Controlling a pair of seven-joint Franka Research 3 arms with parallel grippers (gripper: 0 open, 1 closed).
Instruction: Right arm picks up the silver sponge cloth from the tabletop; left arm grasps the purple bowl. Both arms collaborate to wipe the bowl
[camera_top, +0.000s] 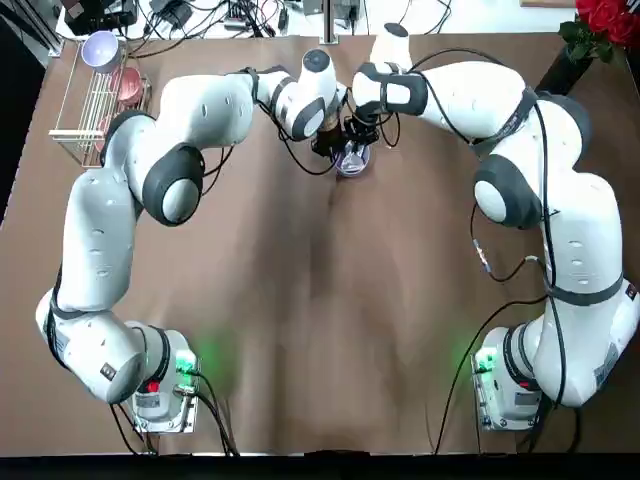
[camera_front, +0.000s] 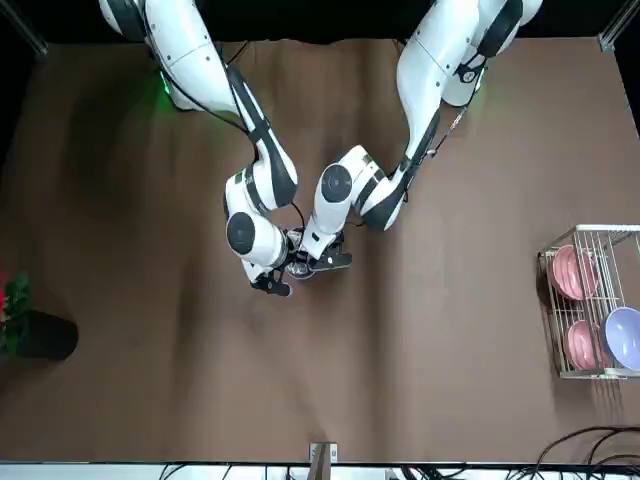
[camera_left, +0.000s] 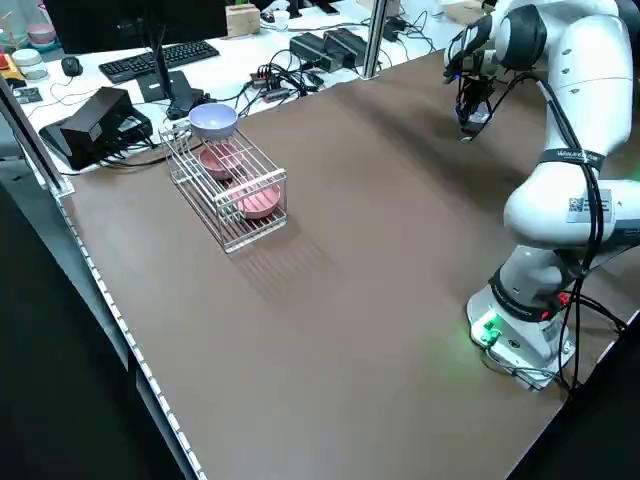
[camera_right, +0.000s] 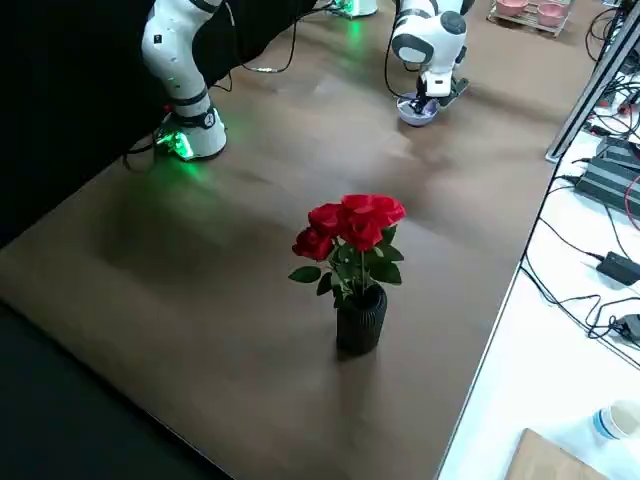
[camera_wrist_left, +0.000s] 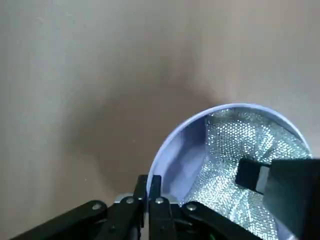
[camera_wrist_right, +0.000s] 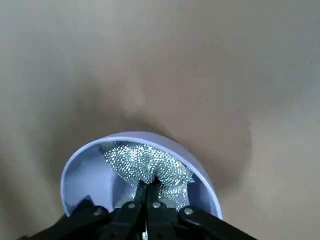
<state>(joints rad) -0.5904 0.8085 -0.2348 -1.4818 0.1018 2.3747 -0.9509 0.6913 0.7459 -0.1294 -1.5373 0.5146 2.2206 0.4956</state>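
The purple bowl (camera_top: 352, 163) is at the far middle of the table, between both grippers. My left gripper (camera_wrist_left: 150, 183) is shut on the bowl's rim (camera_wrist_left: 172, 142). The silver sponge cloth (camera_wrist_right: 142, 162) lies inside the bowl (camera_wrist_right: 82, 172), and my right gripper (camera_wrist_right: 150, 189) is shut on the cloth's pinched middle, reaching down into the bowl. In the left wrist view the cloth (camera_wrist_left: 235, 145) covers most of the bowl's inside, with a dark finger of the right gripper over it. Whether the bowl touches the table I cannot tell.
A wire rack (camera_top: 75, 105) at the far left corner holds pink bowls (camera_top: 128, 85) and another lavender bowl (camera_top: 100, 48). A black vase of red roses (camera_top: 592, 35) stands at the far right corner. Cables run along the far edge.
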